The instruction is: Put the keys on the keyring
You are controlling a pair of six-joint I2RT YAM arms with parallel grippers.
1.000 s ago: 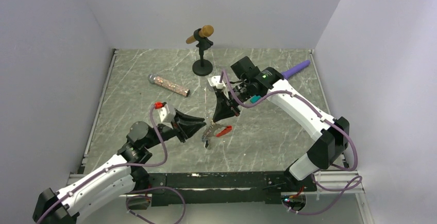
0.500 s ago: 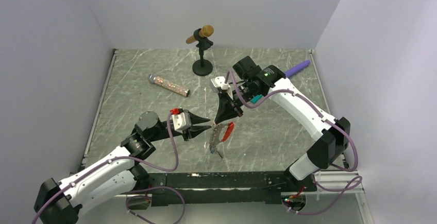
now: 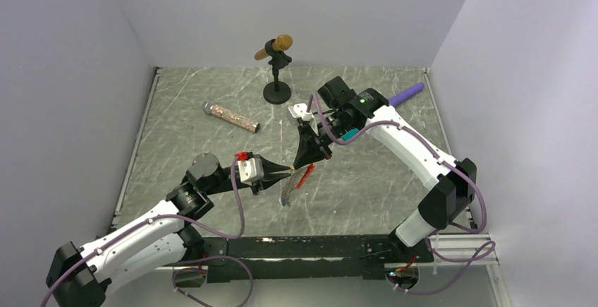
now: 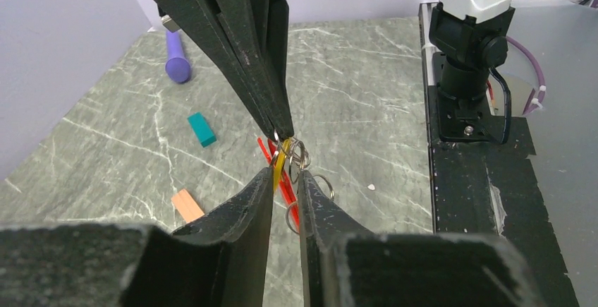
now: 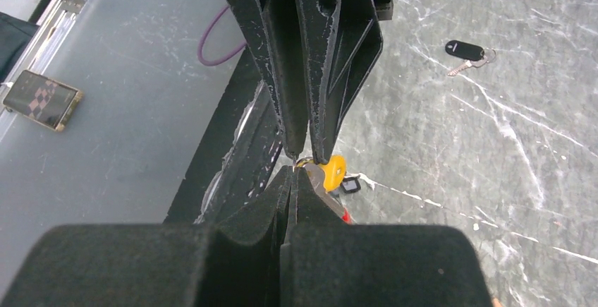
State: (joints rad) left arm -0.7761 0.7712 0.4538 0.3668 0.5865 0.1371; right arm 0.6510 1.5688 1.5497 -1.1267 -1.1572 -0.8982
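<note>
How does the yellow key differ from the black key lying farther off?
Yellow key: round head, held up off the table, tilted. Black key: oblong head, lying flat on the table, untouched. Both are small keys with plastic heads.

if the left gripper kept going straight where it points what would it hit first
The yellow key between the left gripper's jaws, with the keyring beside it. Right behind come the right gripper's shut tips; the gap looks tiny, though depth is unclear.
</note>
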